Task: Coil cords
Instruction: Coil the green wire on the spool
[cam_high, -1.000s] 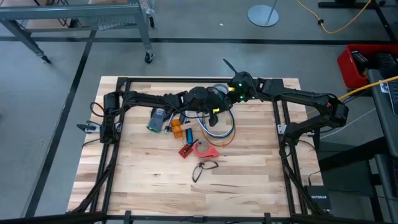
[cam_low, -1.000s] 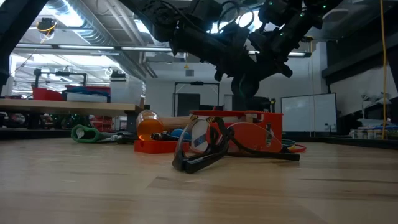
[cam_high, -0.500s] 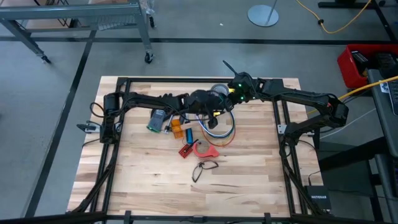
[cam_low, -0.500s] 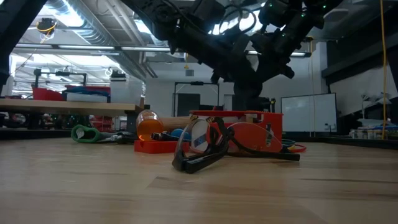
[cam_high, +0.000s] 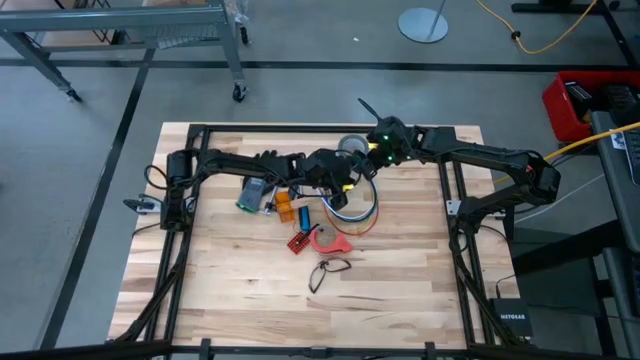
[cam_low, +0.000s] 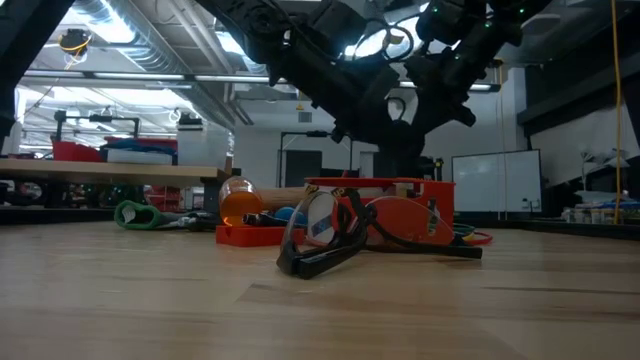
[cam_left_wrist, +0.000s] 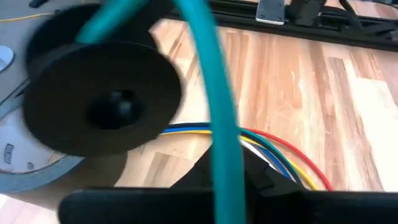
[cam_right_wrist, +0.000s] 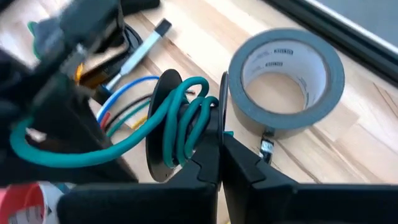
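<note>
- Evidently the winding step was under way: the right gripper (cam_right_wrist: 219, 158), jaws pressed on a black spool (cam_right_wrist: 163, 127), held it at the frame's centre with a green cord (cam_right_wrist: 180, 118) looped round it several turns.
- Left gripper (cam_high: 345, 178) met it at upper centre of the tabletop (cam_high: 400, 290); its jaws were nearly shut.
- Remaining cords (cam_high: 355, 212) lay just below; next turn probably needs steady tension.

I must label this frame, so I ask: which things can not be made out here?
Low view: glasses and an orange part mostly hide the cords.
High view: the arms mostly hide the black spool clamped by the right end effector.
Left wrist view: the edge cuts off the duct tape.
Right wrist view: the green cord ends behind the blurred left end effector.
</note>
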